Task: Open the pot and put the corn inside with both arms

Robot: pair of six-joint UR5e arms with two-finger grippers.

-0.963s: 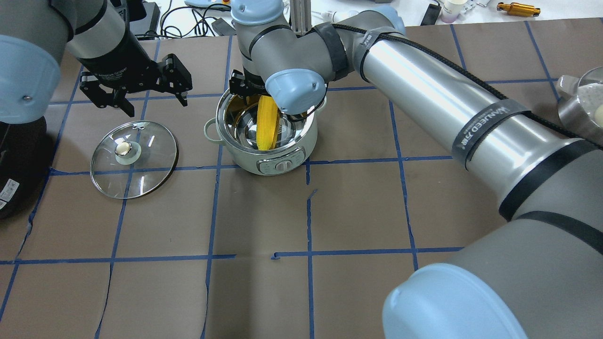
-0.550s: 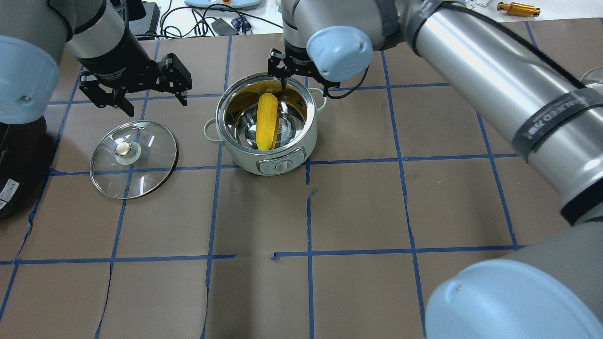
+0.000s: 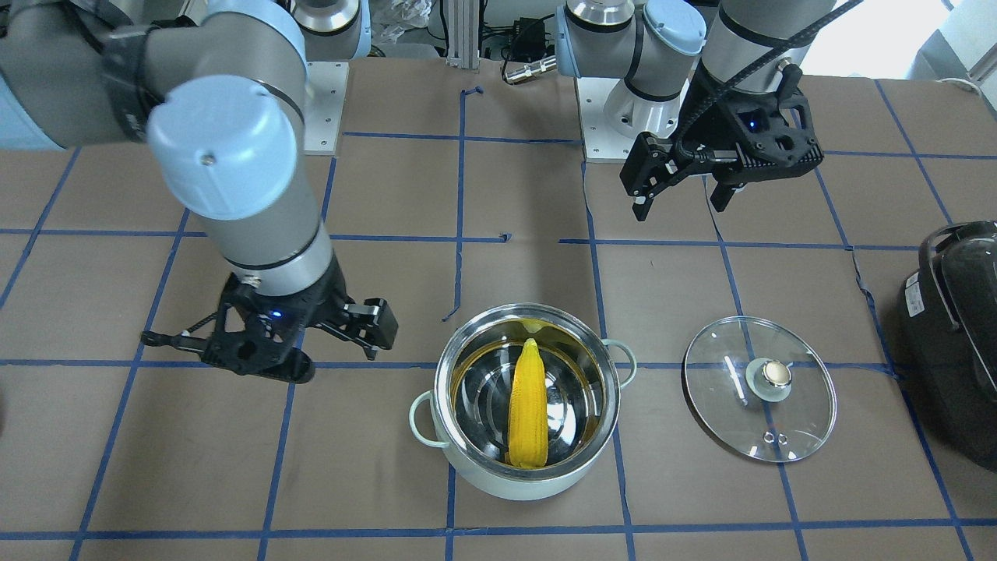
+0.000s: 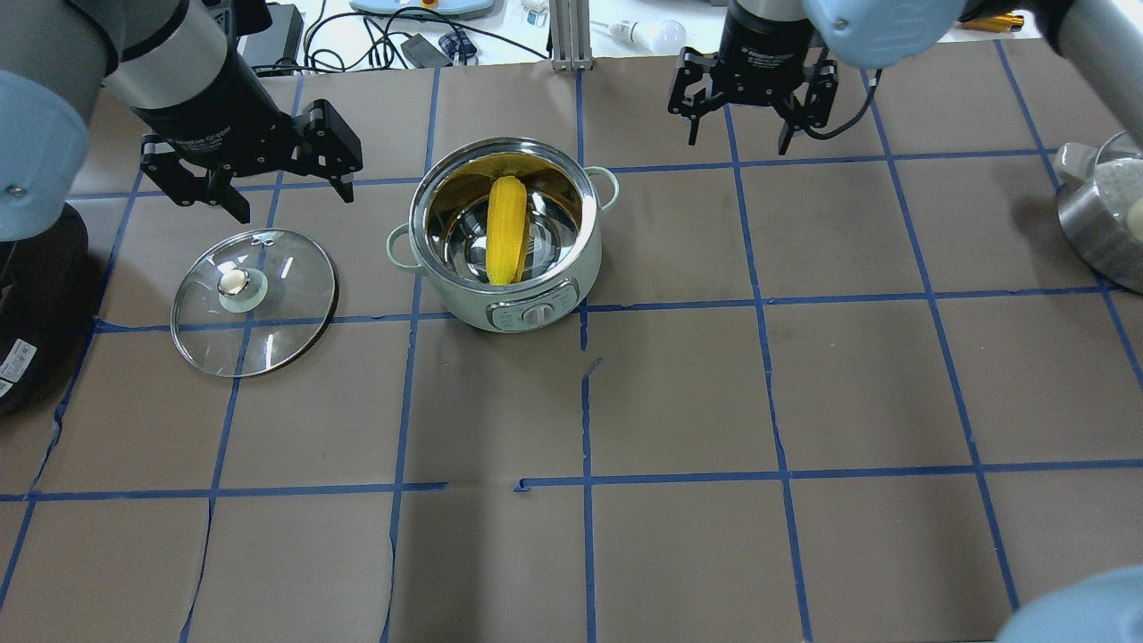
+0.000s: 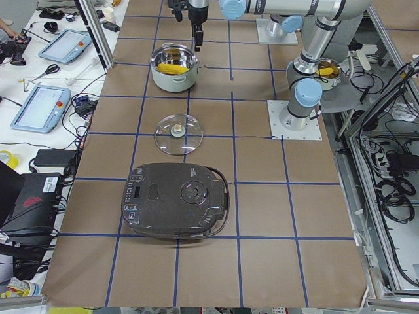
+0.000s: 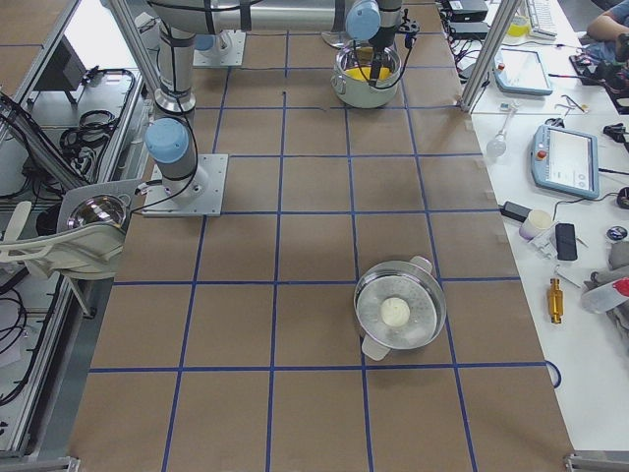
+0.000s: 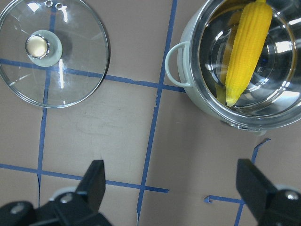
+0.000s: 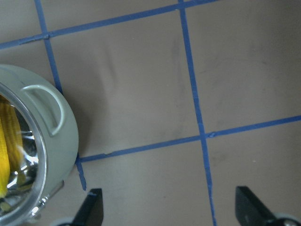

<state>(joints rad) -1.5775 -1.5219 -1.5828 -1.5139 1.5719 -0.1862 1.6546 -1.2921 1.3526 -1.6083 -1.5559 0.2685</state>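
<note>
The pale mint-green pot stands open, and the yellow corn lies inside it, leaning on the steel wall. Its glass lid lies flat on the table to the pot's left. My left gripper is open and empty, hovering behind the lid. My right gripper is open and empty, to the right of and behind the pot. The left wrist view shows the lid, the pot and the corn. The right wrist view shows the pot's side.
A black appliance with a handle sits at the left table edge. A steel pot holding a white ball stands at the right edge. Cables and small items lie beyond the far table edge.
My right gripper was at the corn's far end over the pot. It has risen and moved right, away from the pot, leaving the corn inside. The left gripper has barely moved.
</note>
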